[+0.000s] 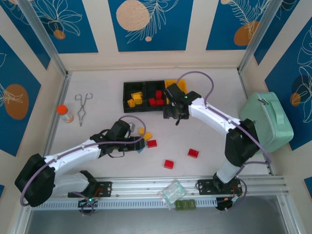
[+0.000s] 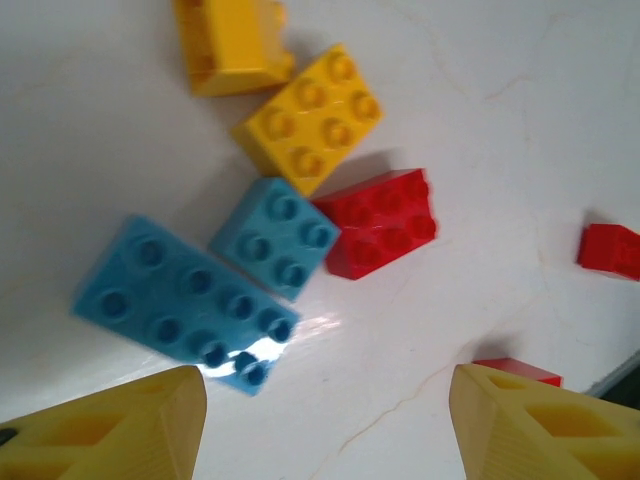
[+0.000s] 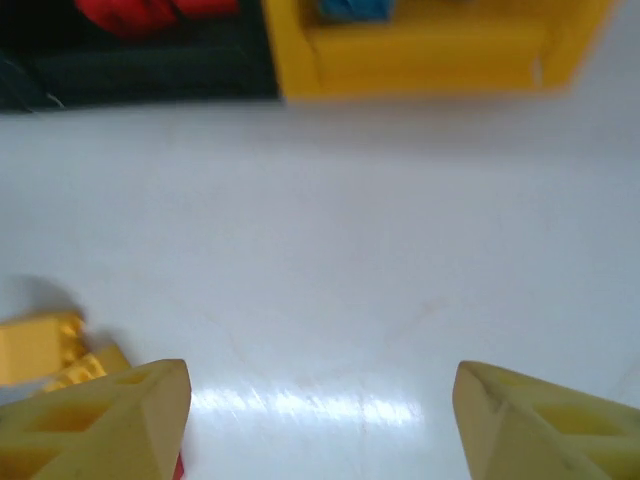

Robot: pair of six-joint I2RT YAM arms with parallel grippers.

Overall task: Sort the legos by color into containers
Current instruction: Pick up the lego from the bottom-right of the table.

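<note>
Just beyond the parted left jaws, a long blue lego (image 2: 185, 305), untouched.

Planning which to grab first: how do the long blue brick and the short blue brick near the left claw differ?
The long blue brick has eight studs, two rows of four; the short blue brick has four. The short one sits against a red brick; the long one lies clear of it. Both are light blue, studs up, flat on the table.
</note>
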